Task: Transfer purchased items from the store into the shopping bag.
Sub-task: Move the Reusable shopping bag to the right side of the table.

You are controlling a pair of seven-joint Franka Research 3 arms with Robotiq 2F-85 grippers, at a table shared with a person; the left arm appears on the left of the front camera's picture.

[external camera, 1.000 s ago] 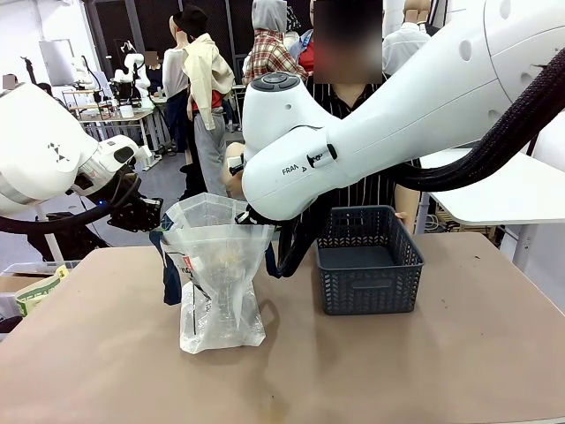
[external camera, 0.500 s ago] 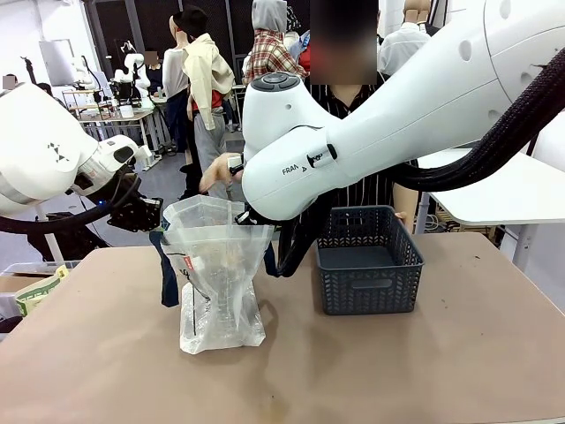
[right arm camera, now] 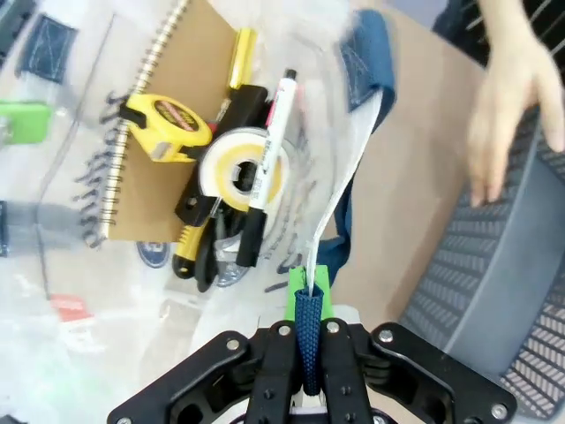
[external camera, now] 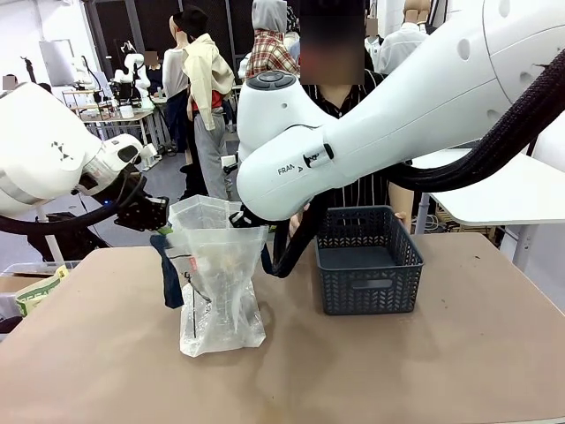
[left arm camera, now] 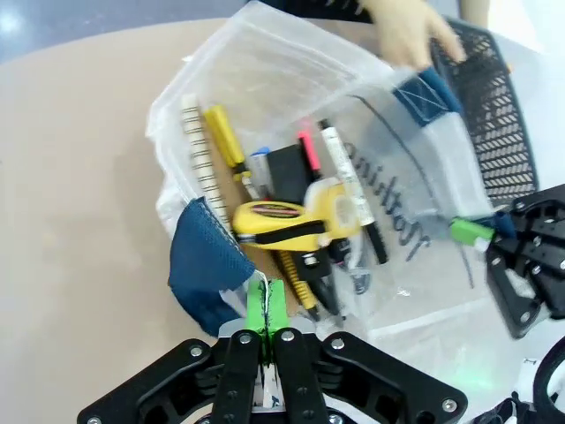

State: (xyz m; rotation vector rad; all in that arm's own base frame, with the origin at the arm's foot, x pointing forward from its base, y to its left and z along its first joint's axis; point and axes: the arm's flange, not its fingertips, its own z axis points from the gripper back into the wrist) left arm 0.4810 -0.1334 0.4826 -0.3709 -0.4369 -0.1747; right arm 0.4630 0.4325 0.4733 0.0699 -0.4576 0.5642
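The left gripper [left arm camera: 265, 309] is clamped on the bag's [external camera: 216, 283] left rim by a blue handle [left arm camera: 205, 265]. The bag stands upright on the table [external camera: 397, 371], mouth held wide. Inside lie a yellow tape measure [left arm camera: 282, 223], notebook [right arm camera: 150, 132] and pens [right arm camera: 269, 146]. The right gripper [right arm camera: 307, 305] pinches the other handle. A person's hand [right arm camera: 512, 97] touches the basket [external camera: 366, 261] to the right.

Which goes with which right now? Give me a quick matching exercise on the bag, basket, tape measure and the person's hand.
1. bag
2. basket
3. tape measure
4. hand

A. on the basket's rim
B. held open by both grippers
C. nothing inside it
D. inside the bag, on the notebook

Pairs: 1-B, 2-C, 3-D, 4-A
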